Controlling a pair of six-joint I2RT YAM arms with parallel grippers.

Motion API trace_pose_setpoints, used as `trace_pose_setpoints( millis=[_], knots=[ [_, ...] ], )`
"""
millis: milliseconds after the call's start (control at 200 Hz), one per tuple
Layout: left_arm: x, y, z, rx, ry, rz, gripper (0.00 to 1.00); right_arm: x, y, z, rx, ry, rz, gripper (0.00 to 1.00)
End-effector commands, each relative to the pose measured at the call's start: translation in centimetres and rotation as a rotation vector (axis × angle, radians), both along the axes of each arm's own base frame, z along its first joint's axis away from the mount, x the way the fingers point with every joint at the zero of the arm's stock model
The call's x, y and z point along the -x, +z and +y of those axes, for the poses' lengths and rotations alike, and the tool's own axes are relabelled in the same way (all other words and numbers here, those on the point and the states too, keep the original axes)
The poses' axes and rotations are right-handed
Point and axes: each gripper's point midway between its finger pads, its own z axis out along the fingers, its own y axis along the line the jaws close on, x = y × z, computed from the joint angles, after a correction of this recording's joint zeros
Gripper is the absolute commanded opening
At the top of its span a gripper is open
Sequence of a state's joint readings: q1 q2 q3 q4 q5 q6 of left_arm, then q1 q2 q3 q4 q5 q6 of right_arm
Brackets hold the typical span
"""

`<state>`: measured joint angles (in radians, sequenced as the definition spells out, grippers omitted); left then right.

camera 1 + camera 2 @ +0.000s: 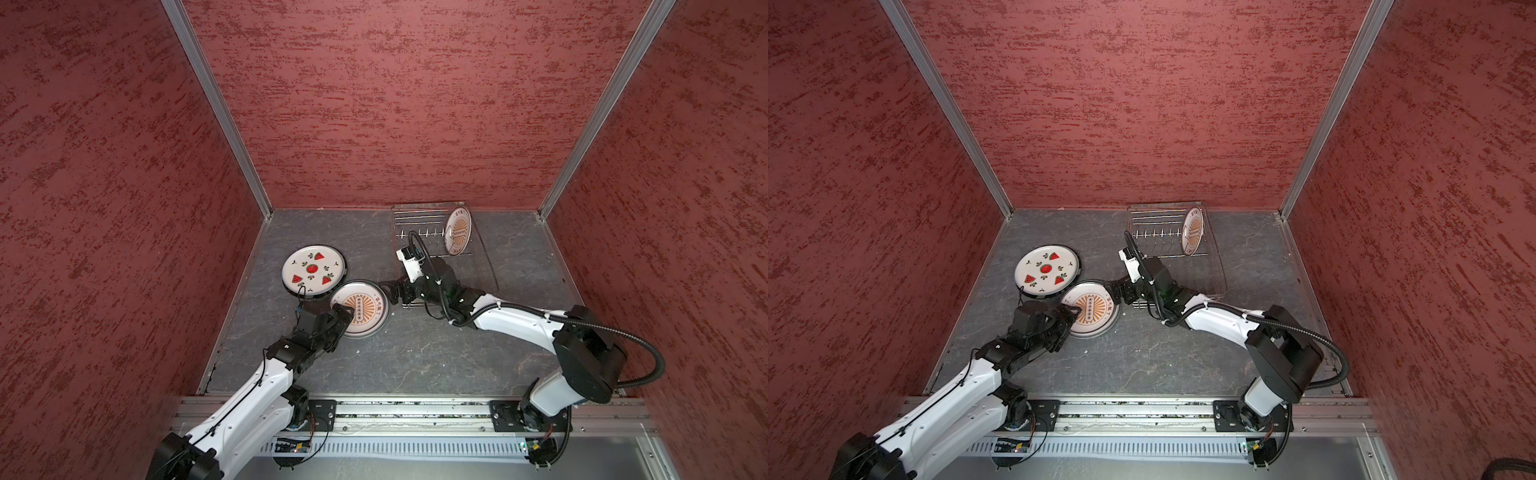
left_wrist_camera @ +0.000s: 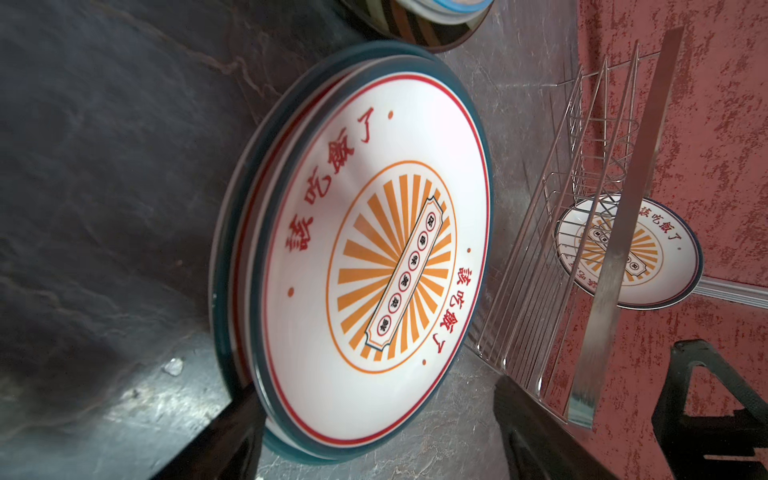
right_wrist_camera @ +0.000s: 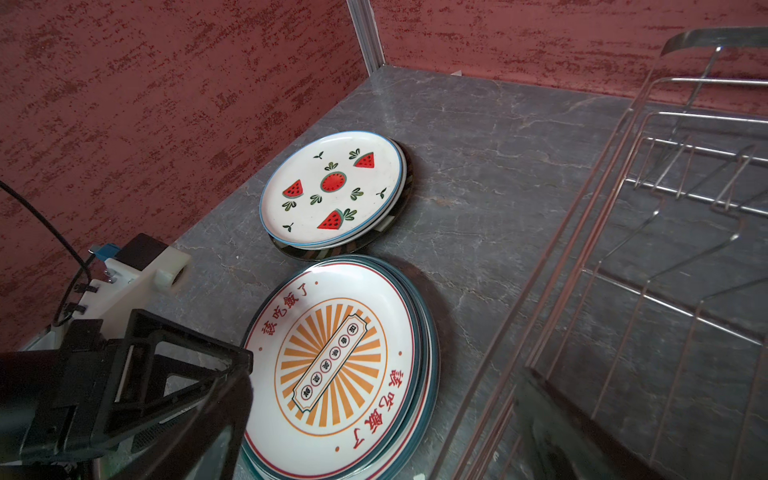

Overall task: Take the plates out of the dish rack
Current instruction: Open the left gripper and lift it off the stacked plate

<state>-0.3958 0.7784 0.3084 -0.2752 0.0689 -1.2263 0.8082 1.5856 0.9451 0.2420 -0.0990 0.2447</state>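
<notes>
One sunburst plate point(image 1: 458, 230) is standing upright at the right end of the dish rack point(image 1: 415, 224), by the desk's point(image 1: 415, 357) far edge. Others are lying nr the left edge: watermelon stack point(image 1: 313, 270), then sunburst stack point(image 1: 365, 309) just in front. Left tool point(image 1: 348, 314) is sitting released, fingers either side of that stack's near rim. Right tool point(image 1: 390, 293) is hanging wide apart, empty, btwn stack & rack. Prob. best: backing off straight so the top plate isn't dragged, then lifting the last one clear of the prongs point(image 1: 419, 233).
</notes>
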Motion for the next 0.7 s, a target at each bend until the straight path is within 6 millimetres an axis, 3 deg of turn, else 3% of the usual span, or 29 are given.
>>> trace_pose_setpoints(
  millis=[0,100,150,436,571,591,696],
  knots=[
    [0.1,0.3,0.4,-0.017,0.013,0.002,0.86,0.0,0.7,-0.5,0.006,-0.02,-0.033,0.99],
    [0.3,0.7,0.7,-0.022,0.023,-0.008,0.9,0.1,1.1,-0.8,-0.009,-0.03,-0.04,0.99],
    [0.3,0.9,1.0,-0.027,0.032,-0.017,1.0,0.0,1.3,-1.0,-0.014,-0.043,-0.043,0.99],
    [0.6,1.8,1.8,-0.036,0.057,-0.039,1.0,0.0,2.3,-2.1,-0.023,-0.088,-0.066,0.99],
    [0.0,4.1,1.5,-0.044,0.028,-0.111,0.99,-1.3,2.8,-4.3,-0.002,-0.215,-0.095,0.99],
    [-0.1,4.5,1.4,-0.043,0.024,-0.123,1.0,-1.3,4.0,-4.9,-0.018,-0.237,-0.116,0.99],
    [-0.9,7.1,0.6,-0.037,-0.016,-0.223,0.99,-2.2,5.4,-7.1,-0.026,-0.327,-0.138,0.99]
  ],
)
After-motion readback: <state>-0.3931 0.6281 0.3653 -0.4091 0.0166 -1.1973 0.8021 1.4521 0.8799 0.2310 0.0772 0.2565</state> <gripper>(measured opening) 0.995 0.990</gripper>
